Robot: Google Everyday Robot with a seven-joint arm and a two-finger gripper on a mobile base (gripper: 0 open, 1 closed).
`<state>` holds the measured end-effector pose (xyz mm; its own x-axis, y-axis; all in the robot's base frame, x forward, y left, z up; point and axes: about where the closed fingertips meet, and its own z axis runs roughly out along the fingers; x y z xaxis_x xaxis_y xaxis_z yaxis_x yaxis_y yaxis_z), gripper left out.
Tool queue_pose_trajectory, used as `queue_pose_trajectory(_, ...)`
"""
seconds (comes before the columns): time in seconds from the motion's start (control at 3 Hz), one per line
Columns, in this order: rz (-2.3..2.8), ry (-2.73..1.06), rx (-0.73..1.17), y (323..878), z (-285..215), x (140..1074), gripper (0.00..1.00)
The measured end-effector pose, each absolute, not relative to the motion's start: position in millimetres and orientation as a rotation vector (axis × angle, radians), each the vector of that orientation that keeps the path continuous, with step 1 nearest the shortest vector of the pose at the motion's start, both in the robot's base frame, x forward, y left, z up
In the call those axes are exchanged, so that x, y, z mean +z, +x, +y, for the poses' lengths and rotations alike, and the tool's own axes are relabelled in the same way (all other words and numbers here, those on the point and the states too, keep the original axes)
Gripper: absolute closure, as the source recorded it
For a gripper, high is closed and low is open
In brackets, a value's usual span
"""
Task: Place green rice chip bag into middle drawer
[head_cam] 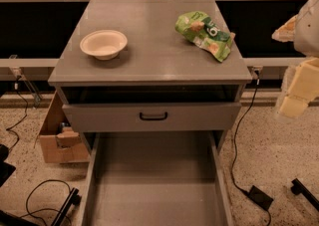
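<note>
Camera view: tool [297, 95] at right, state untellable — left of it, grey worktop [149, 51] bears green rice chip bag [204, 35], bowl [103, 44]; lower, middle drawer [154, 180] open above speckled floor [279, 150].

Green-and-white bag [205, 33], cream bowl [103, 44], grey drawer [154, 180], pale-yellow claw [294, 101] at right edge.

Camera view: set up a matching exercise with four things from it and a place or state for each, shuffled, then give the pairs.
1 green rice chip bag
2 bowl
3 middle drawer
4 gripper

A pulled open, floor bare
B right side of cabinet top
C beside the cabinet, at the view's right edge
D left side of cabinet top

Pairs: 1-B, 2-D, 3-A, 4-C.
</note>
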<state>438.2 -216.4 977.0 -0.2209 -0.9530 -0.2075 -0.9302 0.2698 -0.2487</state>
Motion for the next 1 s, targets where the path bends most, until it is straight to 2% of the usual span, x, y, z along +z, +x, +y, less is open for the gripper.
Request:
queue_pose_trajectory(0.33,2.23,-1.723,-0.101,438,-216,977,0.0)
queue_pose_trajectory(1.0,2.127,-1.544,-0.049,515,-226,980,0.0)
